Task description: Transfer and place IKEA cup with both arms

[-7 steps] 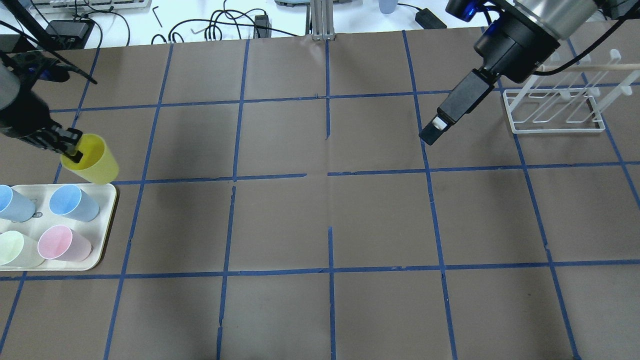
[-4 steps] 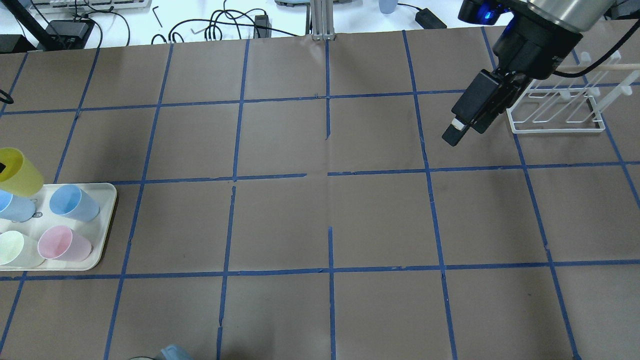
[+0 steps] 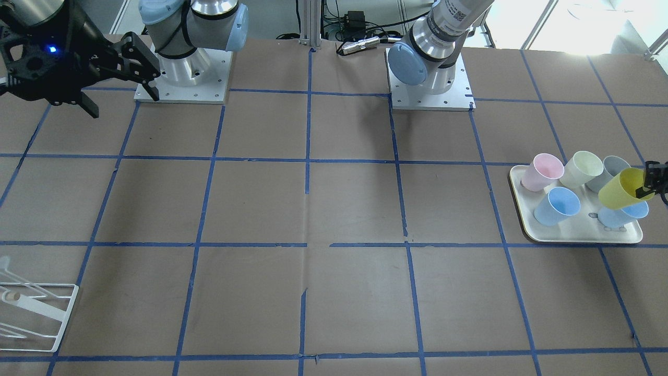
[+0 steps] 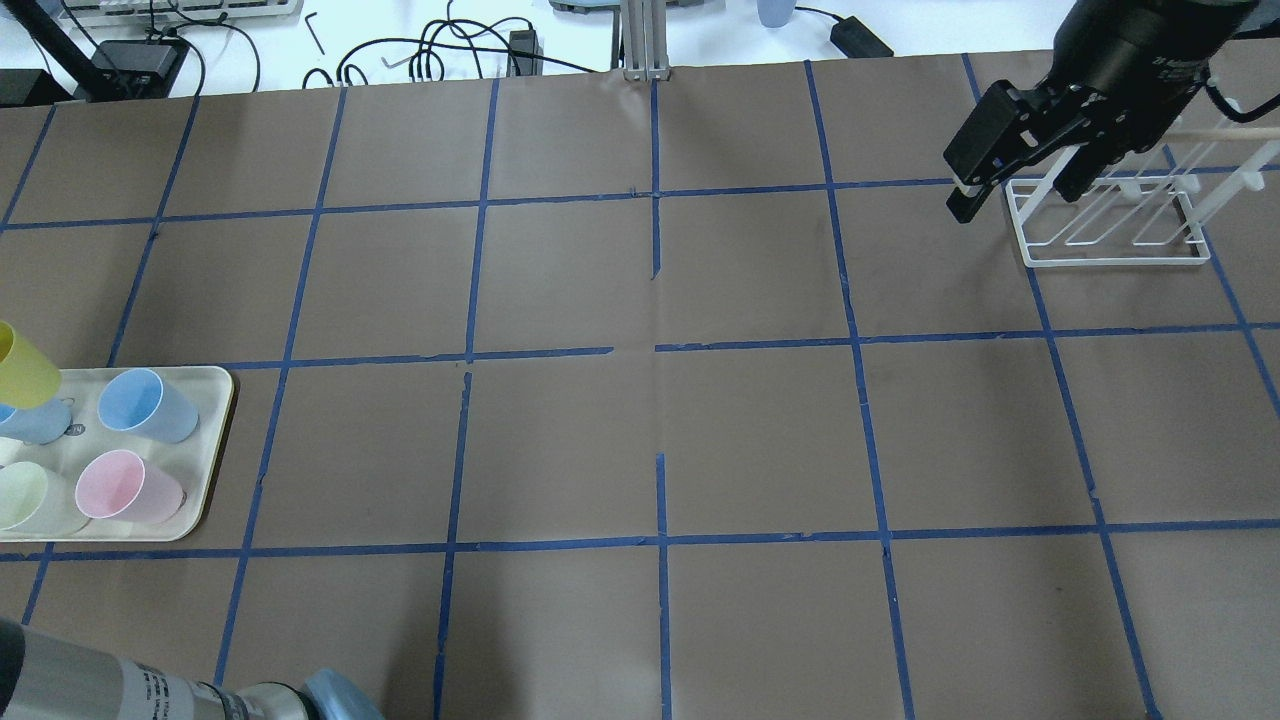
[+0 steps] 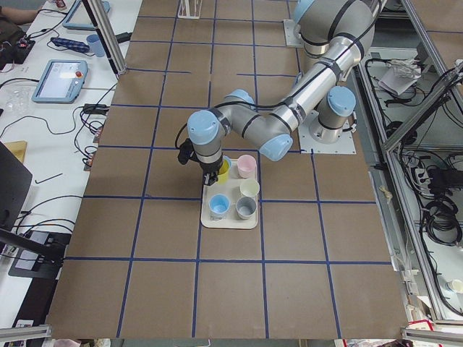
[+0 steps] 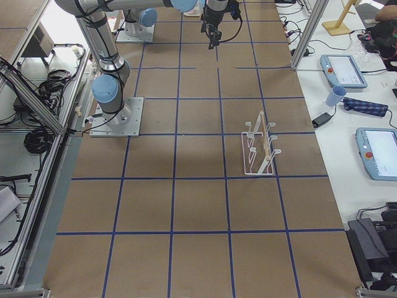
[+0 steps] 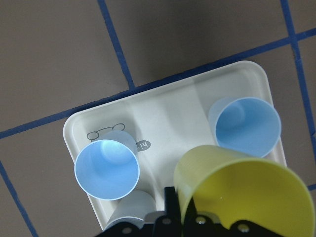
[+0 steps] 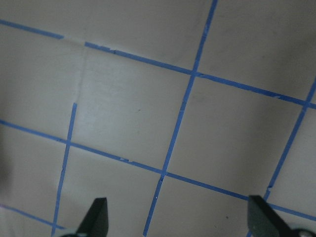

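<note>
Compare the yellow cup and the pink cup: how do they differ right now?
The yellow cup hangs tilted in the left gripper above the tray; the pink cup stands on the tray, ungripped. The yellow cup is bright lemon; the pink cup is pale pastel. Both are tapered, handleless, and look the same size.

Bright, even light; soft shadows, little blur.

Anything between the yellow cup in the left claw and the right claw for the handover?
Nothing visible. The yellow IKEA cup hangs in the left claw over the tray; the open right claw is far across, only taped brown paper between.
</note>
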